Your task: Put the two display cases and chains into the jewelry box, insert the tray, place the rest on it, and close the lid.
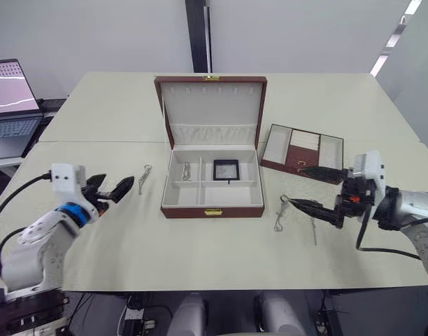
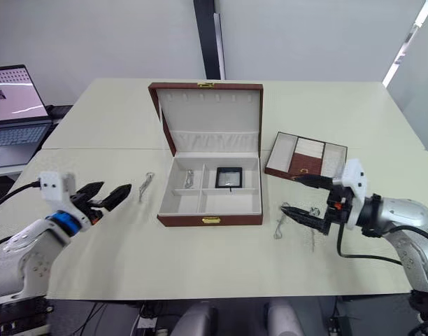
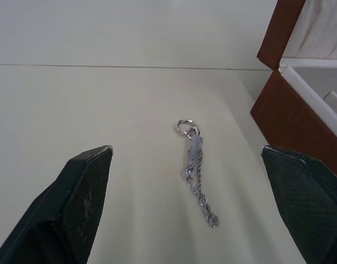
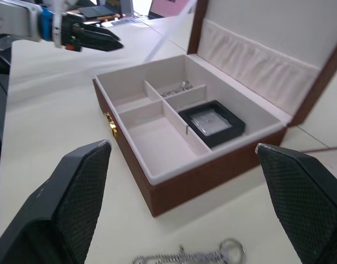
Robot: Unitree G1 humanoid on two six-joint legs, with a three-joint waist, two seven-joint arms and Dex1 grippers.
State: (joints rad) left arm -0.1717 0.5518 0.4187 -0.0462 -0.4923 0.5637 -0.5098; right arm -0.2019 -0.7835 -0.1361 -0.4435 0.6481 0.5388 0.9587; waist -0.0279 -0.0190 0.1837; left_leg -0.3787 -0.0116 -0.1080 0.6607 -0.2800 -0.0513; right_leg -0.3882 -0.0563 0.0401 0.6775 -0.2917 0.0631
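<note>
Left gripper (image 1: pixel 112 188) spread, empty, facing chain (image 3: pixel 195 168): light, limp, slippery, so pinch mid-links. Right gripper (image 1: pixel 314 189) also spread.

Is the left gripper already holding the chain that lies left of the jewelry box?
No, the left gripper is open, and the chain lies flat on the table ahead of its fingers, untouched.

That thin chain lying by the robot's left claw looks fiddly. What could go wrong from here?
1. The chain lies flat on the table, so the open left gripper may pinch just a few links, or slide it away.
2. It lies close to the jewelry box, so a reach could bump the box's side.
3. The open right gripper hangs over small silver pieces and could knock them.
</note>
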